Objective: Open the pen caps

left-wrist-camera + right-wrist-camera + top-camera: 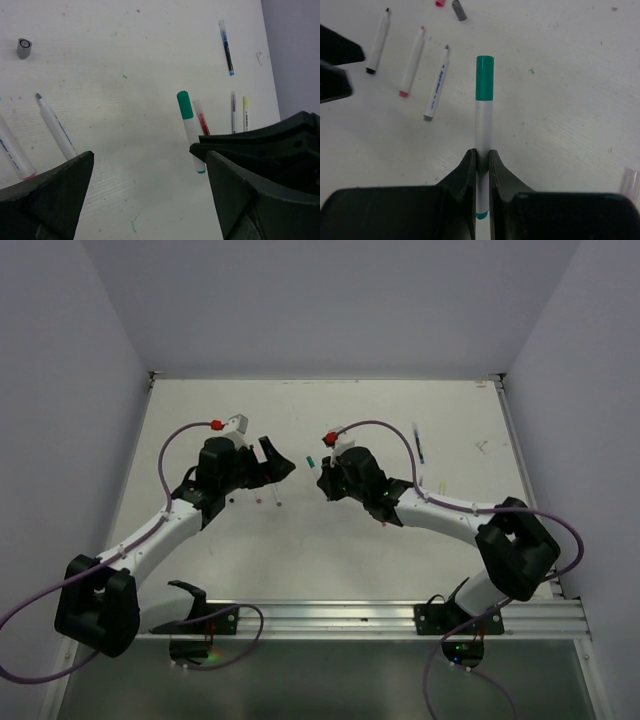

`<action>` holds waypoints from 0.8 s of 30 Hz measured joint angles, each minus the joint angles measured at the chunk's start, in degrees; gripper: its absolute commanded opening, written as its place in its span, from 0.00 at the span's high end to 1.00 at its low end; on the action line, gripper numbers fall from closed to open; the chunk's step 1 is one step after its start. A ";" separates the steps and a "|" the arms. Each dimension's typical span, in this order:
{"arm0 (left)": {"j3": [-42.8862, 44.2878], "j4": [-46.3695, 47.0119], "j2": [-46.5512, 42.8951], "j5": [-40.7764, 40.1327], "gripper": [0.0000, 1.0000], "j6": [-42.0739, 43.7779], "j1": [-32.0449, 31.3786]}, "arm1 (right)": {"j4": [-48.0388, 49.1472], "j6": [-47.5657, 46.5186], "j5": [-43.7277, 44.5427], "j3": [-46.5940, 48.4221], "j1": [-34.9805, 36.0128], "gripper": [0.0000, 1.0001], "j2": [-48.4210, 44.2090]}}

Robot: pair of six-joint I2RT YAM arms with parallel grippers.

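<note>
My right gripper is shut on the white barrel of a pen whose green cap is still on and points away from the jaws. In the top view the right gripper faces my left gripper at mid-table, with the green cap between them. My left gripper is open and empty. The green-capped pen sits just beyond its right finger, not between the fingers.
Three uncapped white pens lie left of the held pen, with a grey cap and a pink cap beyond them. A grey cap lies far left. A blue pen, red pen and yellow pen lie to the right.
</note>
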 measured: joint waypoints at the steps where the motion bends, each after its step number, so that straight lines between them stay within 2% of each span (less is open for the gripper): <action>1: 0.17 0.52 0.66 -0.39 0.06 -0.81 -0.70 | 1.81 0.17 -0.13 -1.51 0.92 1.00 -1.84; 7: 1.68 3.06 3.19 -4.50 0.12 -3.89 -5.99 | 9.84 0.79 -0.48 -7.26 3.19 1.00 -7.69; 17: 4.04 8.22 7.06 -9.14 0.25 -8.48 -10.25 | 14.34 0.85 -1.49 -10.05 4.31 1.00 -9.18; 24: 5.99 9.90 9.09 -10.47 0.45 -9.38 -12.00 | 15.47 0.85 -1.57 -10.80 4.33 1.00 -9.94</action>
